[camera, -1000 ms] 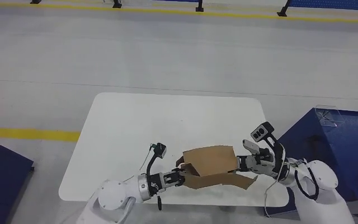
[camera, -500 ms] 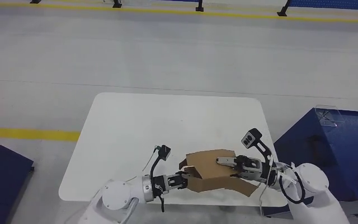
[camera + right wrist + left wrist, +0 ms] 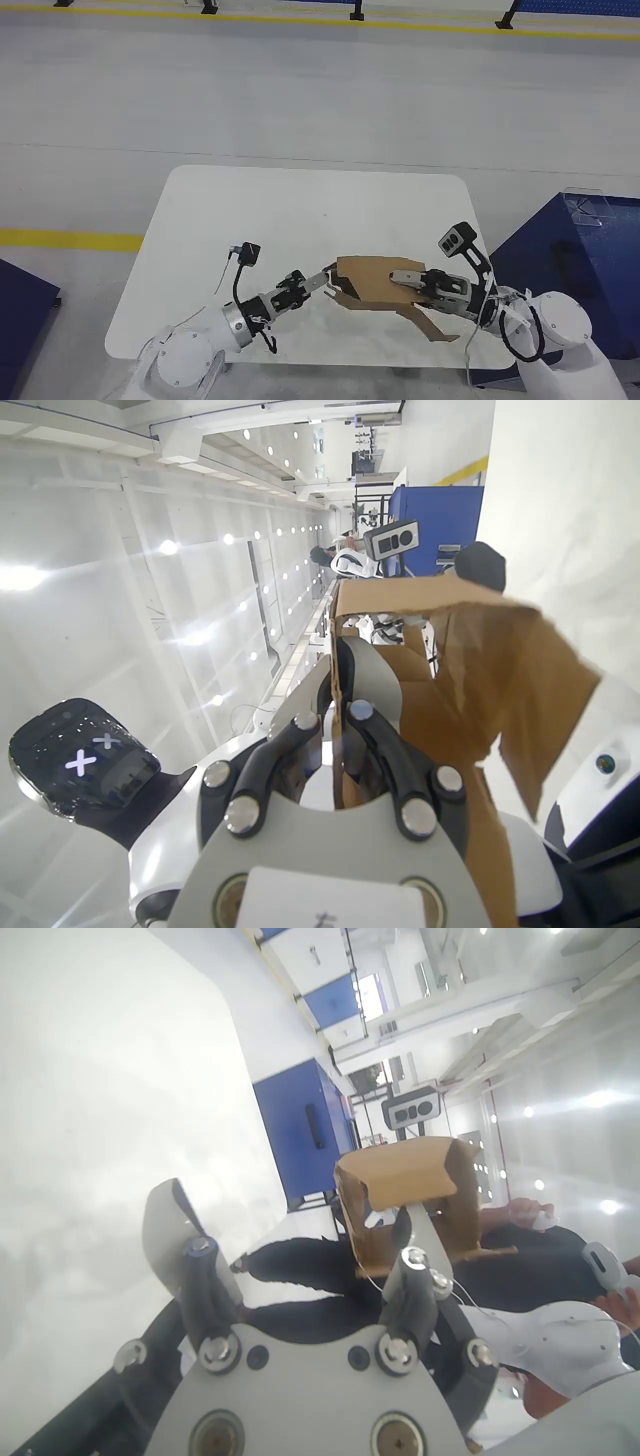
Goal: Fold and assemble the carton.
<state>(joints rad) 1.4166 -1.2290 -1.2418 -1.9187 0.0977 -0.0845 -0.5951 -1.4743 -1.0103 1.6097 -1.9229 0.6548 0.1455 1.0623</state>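
The right claw is clenched on the carton. Its 2 fingers pinch one brown wall of the carton between them, one finger inside the carton and the other outside. From that grip, the carton stretches away as an open tube of cardboard whose walls are partly squared up. A ragged loose flap hangs off the end near the right arm and points toward the table's near edge.

The left claw is released, with its 2 fingers spread wide and nothing between them. One fingertip sits right at the open mouth of the carton's other end. I cannot tell whether it presses on the cardboard.

The carton lies between the 2 claws, over the near right part of the white table and close to its front edge. I cannot tell whether its underside rests on the table top.

Beyond the table's right corner stands a blue cabinet. A yellow line runs along the grey floor to the left.
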